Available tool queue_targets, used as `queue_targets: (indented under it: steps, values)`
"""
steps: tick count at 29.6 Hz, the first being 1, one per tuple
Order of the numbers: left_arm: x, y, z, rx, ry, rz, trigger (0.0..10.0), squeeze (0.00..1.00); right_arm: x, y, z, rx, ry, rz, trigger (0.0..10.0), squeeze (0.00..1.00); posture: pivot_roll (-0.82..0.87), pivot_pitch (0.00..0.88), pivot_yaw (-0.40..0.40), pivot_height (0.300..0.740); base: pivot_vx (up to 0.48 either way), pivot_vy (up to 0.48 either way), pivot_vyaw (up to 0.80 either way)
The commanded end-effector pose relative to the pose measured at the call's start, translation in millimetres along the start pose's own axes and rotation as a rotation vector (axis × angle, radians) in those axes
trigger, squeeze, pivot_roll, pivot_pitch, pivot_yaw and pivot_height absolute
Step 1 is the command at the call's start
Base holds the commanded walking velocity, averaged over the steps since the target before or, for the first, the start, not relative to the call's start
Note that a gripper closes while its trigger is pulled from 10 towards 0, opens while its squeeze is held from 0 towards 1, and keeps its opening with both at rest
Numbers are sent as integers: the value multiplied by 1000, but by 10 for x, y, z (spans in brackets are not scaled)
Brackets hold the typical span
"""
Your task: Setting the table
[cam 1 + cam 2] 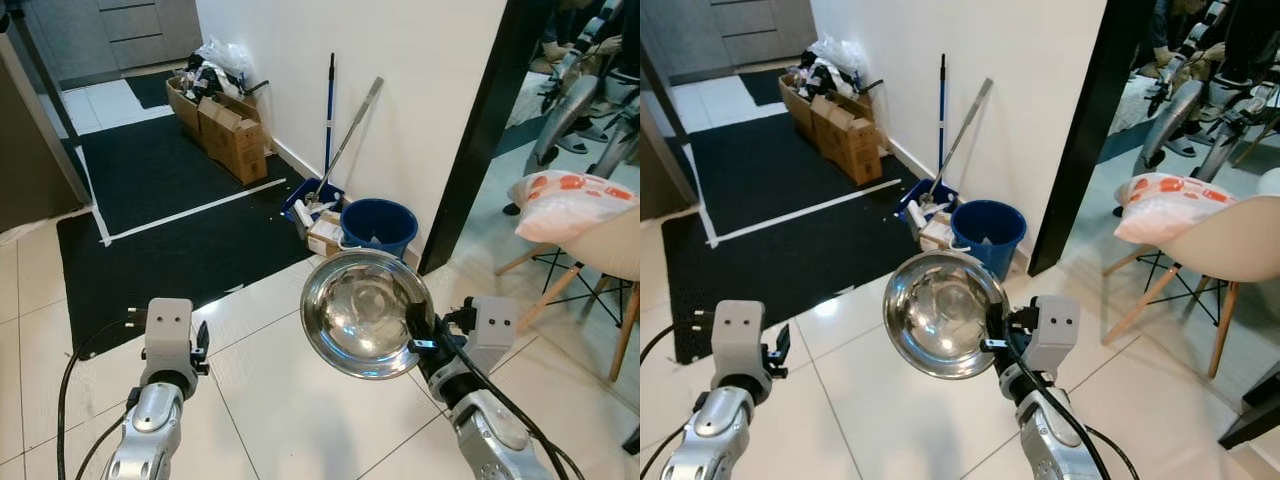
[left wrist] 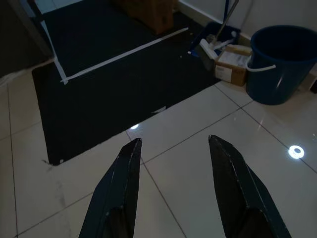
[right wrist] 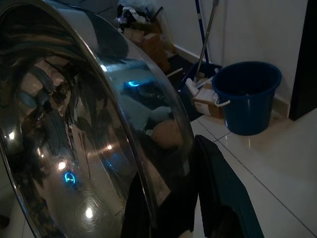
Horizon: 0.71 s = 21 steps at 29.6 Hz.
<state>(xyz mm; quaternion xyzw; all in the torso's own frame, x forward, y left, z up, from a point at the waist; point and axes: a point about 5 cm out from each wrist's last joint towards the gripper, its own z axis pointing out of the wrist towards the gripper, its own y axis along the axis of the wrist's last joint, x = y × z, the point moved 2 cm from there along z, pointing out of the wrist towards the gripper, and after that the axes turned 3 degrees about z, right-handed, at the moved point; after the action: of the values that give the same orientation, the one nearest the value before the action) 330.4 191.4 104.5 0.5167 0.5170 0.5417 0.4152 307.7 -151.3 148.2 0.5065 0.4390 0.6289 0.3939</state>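
Steel bowl [image 1: 364, 312] is riding in my right gripper [image 1: 420, 343], which I am holding out ahead of me over the white tiled floor [image 1: 290, 400]. Its fingers are pinching the bowl's rim from both sides, one inside and one outside, and the bowl is tipped up on edge so its shiny hollow is facing back toward my head camera. In the right wrist view the curved wall of the bowl is sitting right against the black fingers [image 3: 218, 193].

My left gripper [image 2: 173, 148] is hovering at about the same height beside it, well apart from the bowl, with its two fingers spread and nothing between them.

Ahead of me a blue bucket [image 1: 378, 226] is standing on the tiles against the white wall [image 1: 400, 90], just beside a small carton [image 2: 233, 63] and a blue dustpan with long handles leaning up the wall. Farther along the wall I am seeing cardboard boxes [image 1: 230, 135] on a black mat [image 1: 170, 215] marked with white tape. Off to my right a pale chair [image 1: 600, 250] is carrying an orange-and-white plastic bag [image 1: 565, 200].
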Motion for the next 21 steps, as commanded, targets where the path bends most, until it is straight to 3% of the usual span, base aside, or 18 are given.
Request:
queue_targets:
  steps: [1, 21]
  values:
    - [-7, -48, -12, 9, -5, 14, 10000, 0, 2, 13, -7, -18, 2, 4, 10000, 0, -12, 104, 102, 740, 480, 0, 0]
    - [-25, -47, 2, 0, -12, 6, 10000, 0, 38, 6, -4, -18, 27, -19, 10000, 0, -12, 106, 103, 740, 480, 0, 779]
